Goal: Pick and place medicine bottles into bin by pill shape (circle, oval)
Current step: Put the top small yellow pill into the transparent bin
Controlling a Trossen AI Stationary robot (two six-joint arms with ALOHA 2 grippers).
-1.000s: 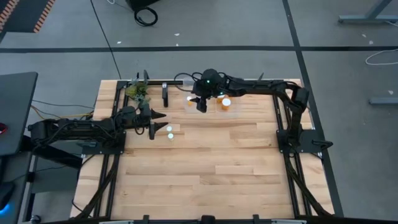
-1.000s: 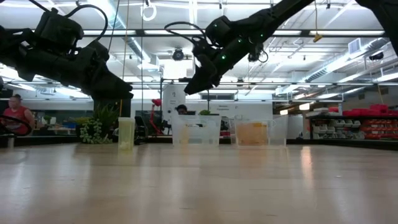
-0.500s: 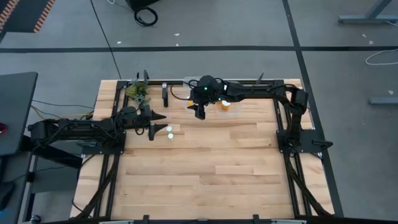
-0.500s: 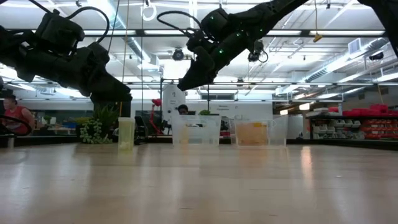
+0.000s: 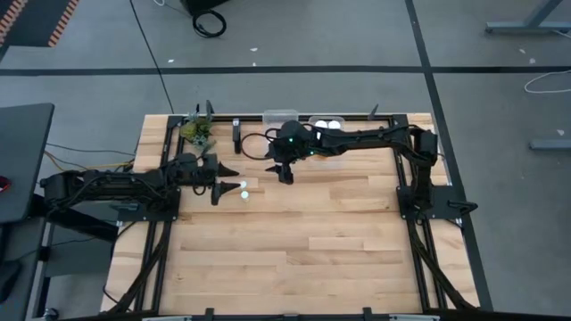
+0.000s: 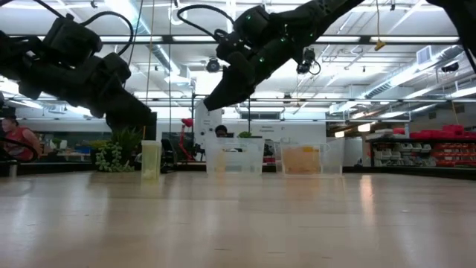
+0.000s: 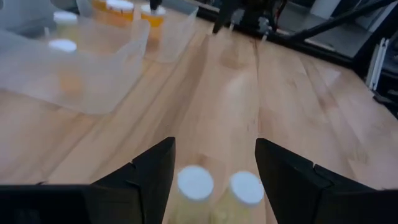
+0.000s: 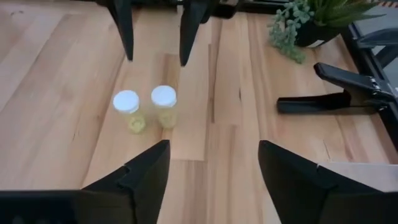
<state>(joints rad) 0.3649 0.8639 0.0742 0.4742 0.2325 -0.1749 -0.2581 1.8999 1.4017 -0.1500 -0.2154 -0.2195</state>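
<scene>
Green plant sprig (image 5: 198,131) at the wooden table's (image 5: 303,241) back-left corner, seated person (image 6: 16,141) beyond

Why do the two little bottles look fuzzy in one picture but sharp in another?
In the left wrist view the two white-capped bottles sit very close to the camera, so they blur; in the right wrist view they stand farther off and look sharp.

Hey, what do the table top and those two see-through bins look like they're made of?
Table top: likely wood, butcher-block style, pale jointed planks with visible grain and a smooth, slightly shiny finish. See-through bins: probably thin clear plastic, since the table and the white-capped bottles inside show through their walls.
</scene>
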